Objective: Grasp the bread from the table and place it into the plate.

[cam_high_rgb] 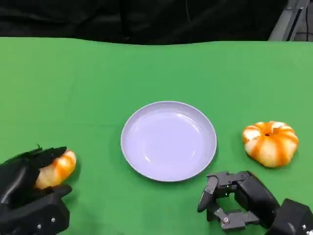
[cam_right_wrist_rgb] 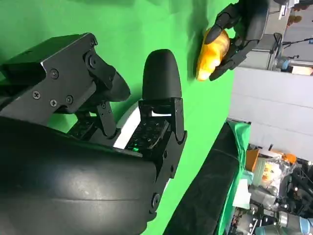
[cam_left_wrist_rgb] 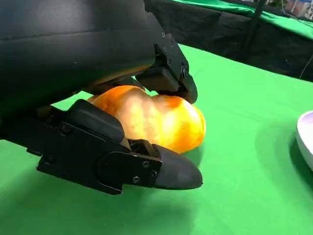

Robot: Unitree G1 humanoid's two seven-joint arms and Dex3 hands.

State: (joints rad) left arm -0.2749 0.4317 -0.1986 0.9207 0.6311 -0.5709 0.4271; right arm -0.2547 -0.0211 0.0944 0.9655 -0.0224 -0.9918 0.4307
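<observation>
Looking at your left hand, it's still open around the bread near the table's left edge. Probably soft and light, so squeeze its middle gently. Right hand hangs loose, holding nothing, by the plate.

The head view looks steeply down from above onto the green cloth-covered table, its far edge meeting a dark backdrop at the top. The left wrist view sits low and very close behind the black left hand, facing across the cloth. The right wrist view, turned on its side, looks past the black right hand and shares that left hand.
</observation>
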